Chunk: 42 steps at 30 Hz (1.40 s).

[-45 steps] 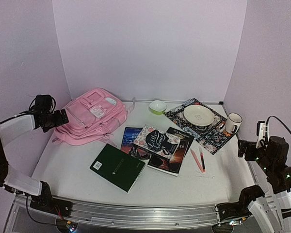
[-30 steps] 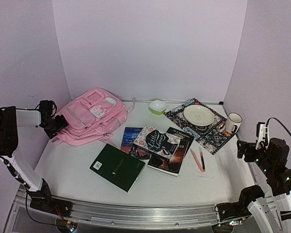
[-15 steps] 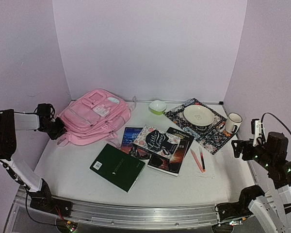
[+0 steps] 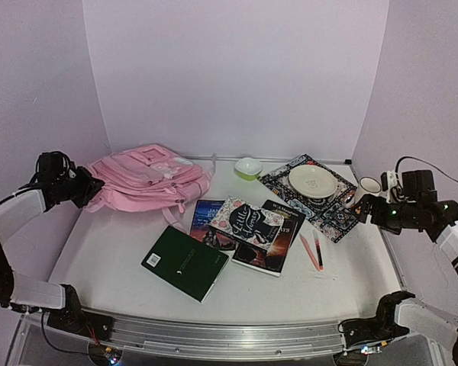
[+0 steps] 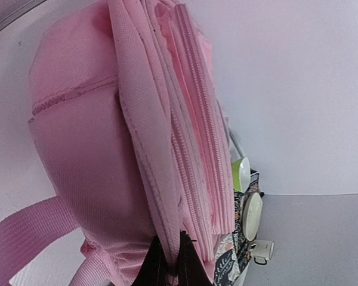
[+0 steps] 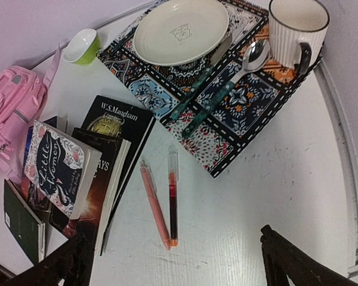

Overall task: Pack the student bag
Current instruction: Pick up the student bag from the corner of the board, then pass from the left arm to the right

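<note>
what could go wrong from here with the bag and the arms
The left end effector is shut on just a thin fold of the bag, so the fabric may slip out when pulled.
The bag lies close to the books; dragging it could shove them.
The open right end effector hangs near the mug and could knock it.

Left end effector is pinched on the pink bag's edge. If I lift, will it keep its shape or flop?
The student bag will probably flop: it is soft fabric, lying slumped and creased. It looks flat and unfilled, so it is likely light enough for the thin seam pinch of the left end effector. Its loose strap may trail and drag.
</note>
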Each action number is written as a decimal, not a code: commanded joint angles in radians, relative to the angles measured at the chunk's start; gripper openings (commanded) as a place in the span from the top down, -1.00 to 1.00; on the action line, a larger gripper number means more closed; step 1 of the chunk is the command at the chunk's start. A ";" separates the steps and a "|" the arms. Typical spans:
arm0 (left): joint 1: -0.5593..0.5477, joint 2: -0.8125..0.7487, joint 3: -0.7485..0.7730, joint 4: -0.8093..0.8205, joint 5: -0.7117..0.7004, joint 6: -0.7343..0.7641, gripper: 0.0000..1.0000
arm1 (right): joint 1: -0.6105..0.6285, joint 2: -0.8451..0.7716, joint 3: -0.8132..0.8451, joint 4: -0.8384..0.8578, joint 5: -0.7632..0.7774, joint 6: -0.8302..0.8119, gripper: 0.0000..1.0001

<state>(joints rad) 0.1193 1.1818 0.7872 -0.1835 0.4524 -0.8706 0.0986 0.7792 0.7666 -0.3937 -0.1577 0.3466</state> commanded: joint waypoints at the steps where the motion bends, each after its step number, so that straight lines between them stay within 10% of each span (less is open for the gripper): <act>1: -0.067 -0.139 0.014 0.098 0.051 -0.096 1.00 | -0.003 0.001 -0.008 0.064 -0.199 0.040 -0.97; 13: -0.345 -0.193 0.002 0.177 -0.132 -0.253 1.00 | 0.038 0.167 0.008 0.336 -0.359 0.202 -0.97; 27: -0.623 -0.181 0.000 0.180 -0.340 -0.294 1.00 | 0.613 0.506 0.119 0.698 0.007 0.513 -0.97; 42: -0.942 -0.105 0.007 0.227 -0.515 -0.315 1.00 | 0.777 0.786 0.170 0.959 0.079 0.765 -0.97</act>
<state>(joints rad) -0.7584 1.0677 0.7689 -0.1282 -0.0741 -1.1817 0.8496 1.5156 0.8857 0.4623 -0.1049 1.0375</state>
